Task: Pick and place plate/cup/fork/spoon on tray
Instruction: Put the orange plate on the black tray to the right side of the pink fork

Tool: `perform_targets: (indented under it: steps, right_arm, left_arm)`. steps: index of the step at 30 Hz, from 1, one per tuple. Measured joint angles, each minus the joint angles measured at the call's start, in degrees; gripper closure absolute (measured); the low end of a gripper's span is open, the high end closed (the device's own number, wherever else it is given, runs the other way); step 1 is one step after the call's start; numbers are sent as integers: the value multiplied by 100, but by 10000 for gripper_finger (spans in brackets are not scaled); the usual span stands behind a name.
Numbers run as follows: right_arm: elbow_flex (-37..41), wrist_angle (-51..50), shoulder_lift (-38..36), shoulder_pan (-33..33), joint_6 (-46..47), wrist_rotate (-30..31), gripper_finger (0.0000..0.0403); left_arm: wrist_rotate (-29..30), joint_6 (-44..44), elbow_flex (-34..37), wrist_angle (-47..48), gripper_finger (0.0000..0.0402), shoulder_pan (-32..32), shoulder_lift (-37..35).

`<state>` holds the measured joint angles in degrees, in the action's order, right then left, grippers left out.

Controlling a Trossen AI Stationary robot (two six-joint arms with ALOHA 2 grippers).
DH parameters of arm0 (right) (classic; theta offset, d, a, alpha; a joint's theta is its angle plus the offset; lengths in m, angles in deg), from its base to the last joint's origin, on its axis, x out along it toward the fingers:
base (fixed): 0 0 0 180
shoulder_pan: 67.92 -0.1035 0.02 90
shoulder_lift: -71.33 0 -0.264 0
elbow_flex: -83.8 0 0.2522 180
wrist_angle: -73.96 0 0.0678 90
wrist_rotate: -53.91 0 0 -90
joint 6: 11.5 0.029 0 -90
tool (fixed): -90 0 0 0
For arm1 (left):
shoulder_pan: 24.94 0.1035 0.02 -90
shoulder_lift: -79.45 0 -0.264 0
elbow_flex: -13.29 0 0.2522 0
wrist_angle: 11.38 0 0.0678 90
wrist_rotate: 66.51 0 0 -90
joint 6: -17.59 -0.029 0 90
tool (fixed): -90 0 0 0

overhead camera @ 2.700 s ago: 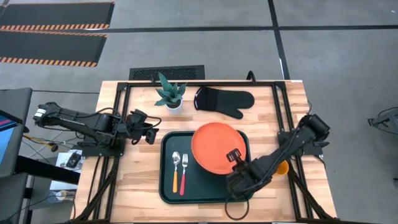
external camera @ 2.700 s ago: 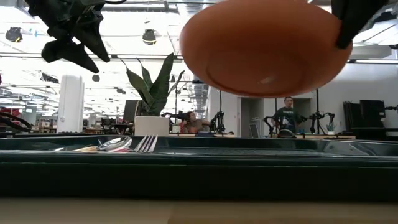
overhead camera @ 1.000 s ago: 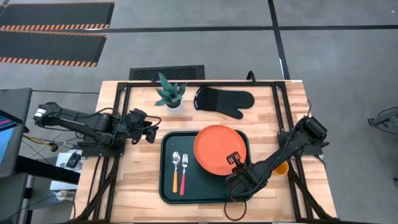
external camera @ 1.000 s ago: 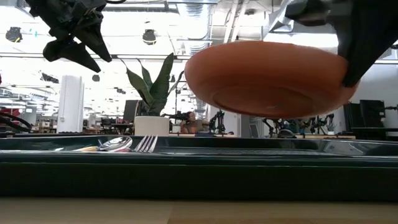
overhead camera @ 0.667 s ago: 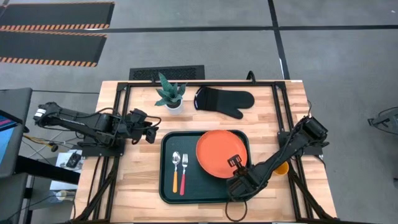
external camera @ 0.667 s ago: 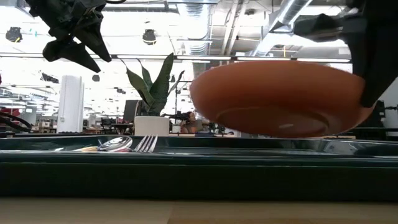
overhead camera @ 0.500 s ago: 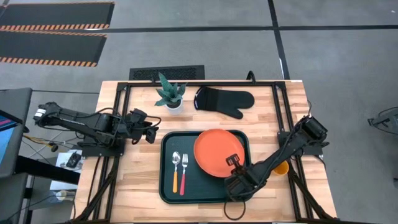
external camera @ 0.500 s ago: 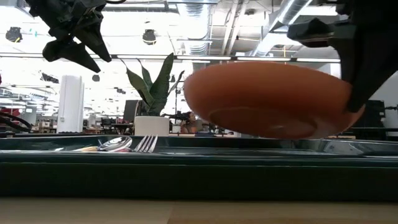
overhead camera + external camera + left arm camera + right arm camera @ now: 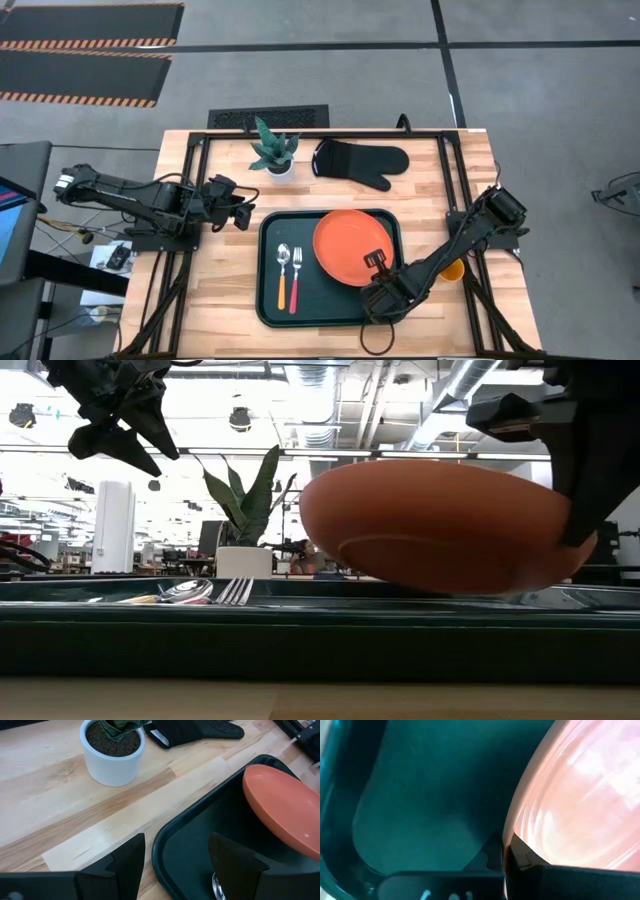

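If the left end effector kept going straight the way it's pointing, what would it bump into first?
Probably the tray: the left end effector points at its near rim, with the plate farther on. Depth is uncertain.

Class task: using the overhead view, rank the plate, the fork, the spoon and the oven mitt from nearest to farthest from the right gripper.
1. plate: its edge is in the right gripper, over the tray's right half.
2. fork: left part of the tray.
3. spoon: just left of the fork.
4. oven mitt: on the table beyond the tray.
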<state>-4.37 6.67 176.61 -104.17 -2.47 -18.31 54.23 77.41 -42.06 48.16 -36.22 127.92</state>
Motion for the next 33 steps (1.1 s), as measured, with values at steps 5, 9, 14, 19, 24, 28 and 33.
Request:
perform_targets:
  steps: [5, 9, 14, 19, 24, 28, 33]
  right_arm:
    - [0, 95, 0, -2, 26, 0, 401]
    - [0, 182, 0, -4, 122, 0, 401]
    - [0, 183, 0, -4, 121, 1, 401]
    - [0, 183, 0, -4, 119, -73, 401]
    - [0, 179, 0, -7, 119, -114, 401]
    - [0, 178, 0, -7, 117, -116, 401]
    - [0, 173, 2, -4, 110, -118, 401]
  left_arm:
    - [2, 0, 0, 0, 198, 1, -1]
    - [4, 18, 0, 0, 198, 1, 1]
    - [7, 23, 0, 1, 198, 0, -1]
    - [13, 12, 0, 1, 198, 1, 0]
    - [13, -3, 0, 1, 198, 1, -1]
    - [12, -4, 0, 0, 198, 0, 0]
    - [8, -3, 0, 1, 198, 1, -1]
